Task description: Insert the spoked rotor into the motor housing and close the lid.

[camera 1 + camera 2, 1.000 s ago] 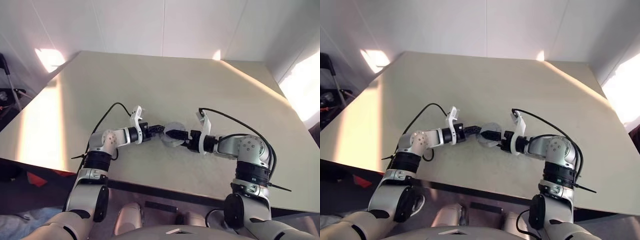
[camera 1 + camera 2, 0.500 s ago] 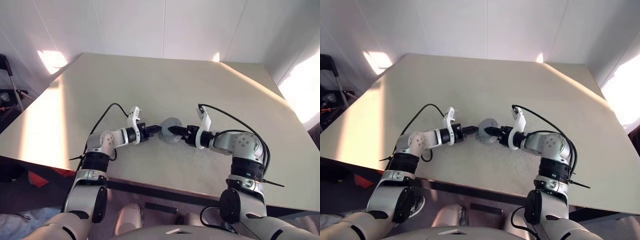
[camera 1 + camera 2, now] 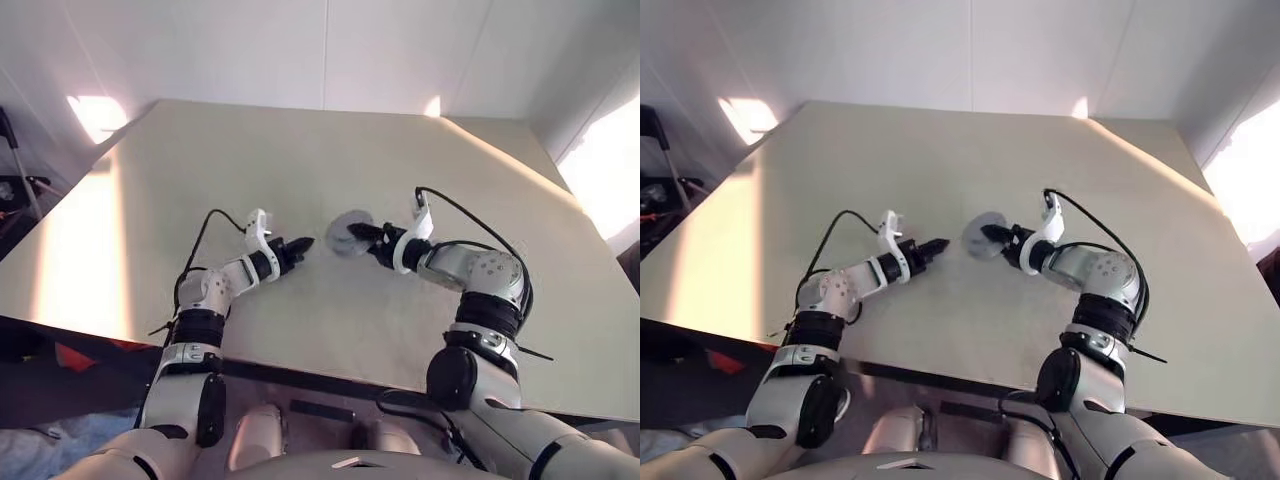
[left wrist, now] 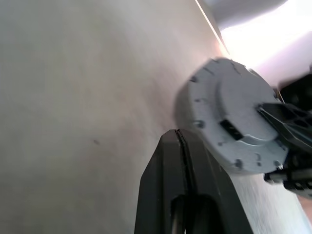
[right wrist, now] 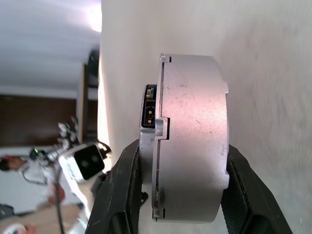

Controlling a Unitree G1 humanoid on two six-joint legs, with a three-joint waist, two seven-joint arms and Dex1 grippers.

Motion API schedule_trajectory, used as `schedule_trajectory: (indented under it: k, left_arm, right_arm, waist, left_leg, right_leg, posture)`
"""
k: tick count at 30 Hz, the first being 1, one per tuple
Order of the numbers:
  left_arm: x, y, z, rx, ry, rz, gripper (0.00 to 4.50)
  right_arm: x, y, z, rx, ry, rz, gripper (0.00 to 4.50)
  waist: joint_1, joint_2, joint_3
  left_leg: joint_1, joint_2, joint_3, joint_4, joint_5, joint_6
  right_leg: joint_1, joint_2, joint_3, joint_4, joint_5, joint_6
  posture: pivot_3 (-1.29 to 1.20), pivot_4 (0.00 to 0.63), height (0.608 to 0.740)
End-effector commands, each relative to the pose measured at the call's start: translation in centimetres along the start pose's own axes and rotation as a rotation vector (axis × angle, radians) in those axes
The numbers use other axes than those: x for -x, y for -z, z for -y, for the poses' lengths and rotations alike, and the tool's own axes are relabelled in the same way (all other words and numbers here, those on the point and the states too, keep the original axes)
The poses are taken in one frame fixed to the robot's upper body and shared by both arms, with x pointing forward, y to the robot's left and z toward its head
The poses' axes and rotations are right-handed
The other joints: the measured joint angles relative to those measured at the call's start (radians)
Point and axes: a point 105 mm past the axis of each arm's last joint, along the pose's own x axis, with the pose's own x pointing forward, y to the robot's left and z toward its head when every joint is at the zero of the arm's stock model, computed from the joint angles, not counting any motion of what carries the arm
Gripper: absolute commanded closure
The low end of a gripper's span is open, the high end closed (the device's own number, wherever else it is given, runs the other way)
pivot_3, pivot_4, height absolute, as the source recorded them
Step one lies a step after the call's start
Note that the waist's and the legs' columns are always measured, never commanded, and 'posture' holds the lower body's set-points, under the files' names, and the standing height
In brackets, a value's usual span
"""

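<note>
My right gripper point(image 3: 366, 236) is shut on the motor housing point(image 3: 349, 235), a silver-grey round puck. It is held roughly flat over the table's middle, its rim clamped between the two black fingers point(image 5: 123, 195). In the right wrist view the motor housing point(image 5: 192, 146) shows side-on, with a small connector and a seam along its edge. The left wrist view shows the motor housing's round grey face point(image 4: 229, 122). My left gripper point(image 3: 303, 243) is shut and empty, a short gap to the left of the housing. The spoked rotor is hidden. I cannot tell the lid apart from the housing.
The beige table point(image 3: 300, 160) stretches wide on all sides of both grippers. Its front edge point(image 3: 330, 372) runs close below the arms. A black cable point(image 3: 470, 225) loops over the right forearm, and another black cable point(image 3: 205, 232) over the left.
The right gripper has carried the housing forward. The left gripper, which touched the housing before, now stands apart from it to the left.
</note>
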Motion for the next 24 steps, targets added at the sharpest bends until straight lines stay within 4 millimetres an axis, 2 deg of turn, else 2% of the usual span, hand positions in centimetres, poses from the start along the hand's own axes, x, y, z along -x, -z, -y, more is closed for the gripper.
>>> schedule_trajectory:
  k: [1, 2, 5, 9, 12, 16, 20, 24]
  left_arm:
    - [-0.3, -2.2, 1.3, 0.034, 0.059, 0.112, 4.5]
    - [-0.2, -2.5, 1.3, 0.048, 0.064, 0.133, 4.5]
    - [-0.1, -4.1, 2.1, 0.221, 0.131, 0.219, 4.0]
    - [0.2, -5.4, 2.3, 0.375, 0.173, 0.283, 2.71]
    - [0.5, -5.7, 2.8, 0.43, 0.217, 0.296, 1.64]
    - [1.4, -5.3, 5.4, 0.596, 0.424, 0.198, 0.28]
    - [1.6, -4.7, 6.9, 0.641, 0.52, 0.118, 0.28]
    - [0.5, -4.6, 7.1, 0.642, 0.504, 0.094, 0.28]
  right_arm:
    - [-0.9, -1.5, -5.2, -0.014, -0.17, 0.052, 2.42]
    - [-1.1, -1.5, -5.9, -0.018, -0.188, 0.052, 2.42]
    - [-1.6, -1.2, -8.6, -0.027, -0.269, 0.032, 2.42]
    - [-2.0, -0.5, -11.5, -0.026, -0.342, 0.009, 2.42]
    - [-2.5, 0.1, -12.3, -0.025, -0.35, -0.007, 2.42]
    - [-3.1, 1.2, -12.7, -0.002, -0.352, -0.062, 2.42]
    - [-3.3, 1.9, -12.9, 0.02, -0.361, -0.095, 2.42]
    - [-3.2, 2.6, -13.4, 0.042, -0.38, -0.116, 2.42]
  waist:
    - [0.0, 0.0, 0.0]
    - [0.001, 0.0, 0.0]
    - [0.001, 0.0, 0.0]
    - [0.002, 0.0, 0.0]
    - [0.006, 0.0, 0.0]
    - [0.004, -0.002, 0.001]
    - [0.004, -0.002, 0.002]
    - [0.004, -0.002, 0.002]
  left_leg:
    - [-0.003, 0.0, 0.0, 0.001, 0.001, 0.004]
    - [-0.008, 0.0, 0.0, 0.005, 0.0, 0.007]
    - [-0.018, 0.004, -0.001, 0.01, -0.001, 0.008]
    - [-0.023, 0.006, -0.001, 0.014, -0.002, 0.01]
    - [-0.021, 0.006, 0.0, 0.016, -0.003, 0.01]
    - [-0.02, 0.006, 0.0, 0.018, -0.004, 0.006]
    - [-0.018, 0.006, -0.001, 0.019, -0.002, 0.003]
    - [-0.018, 0.006, -0.002, 0.019, -0.001, 0.002]
  right_leg:
    - [-0.004, 0.0, 0.0, 0.004, 0.0, 0.0]
    - [-0.011, 0.0, 0.0, 0.011, -0.001, -0.001]
    - [-0.019, 0.002, -0.003, 0.015, -0.004, -0.003]
    - [-0.022, 0.002, -0.005, 0.016, -0.004, -0.004]
    - [-0.018, 0.001, -0.006, 0.016, -0.004, -0.004]
    - [-0.015, 0.0, -0.007, 0.016, -0.004, -0.004]
    - [-0.016, 0.0, -0.006, 0.02, -0.004, -0.004]
    - [-0.016, 0.001, -0.006, 0.022, -0.004, -0.004]
  posture:
    - [0.0, 0.0, 0.74]
    - [0.0, 0.0, 0.74]
    - [0.0, 0.0, 0.74]
    - [0.0, 0.0, 0.74]
    - [0.0, 0.0, 0.74]
    - [0.0, 0.0, 0.74]
    - [0.0, 0.0, 0.74]
    - [0.0, 0.0, 0.74]
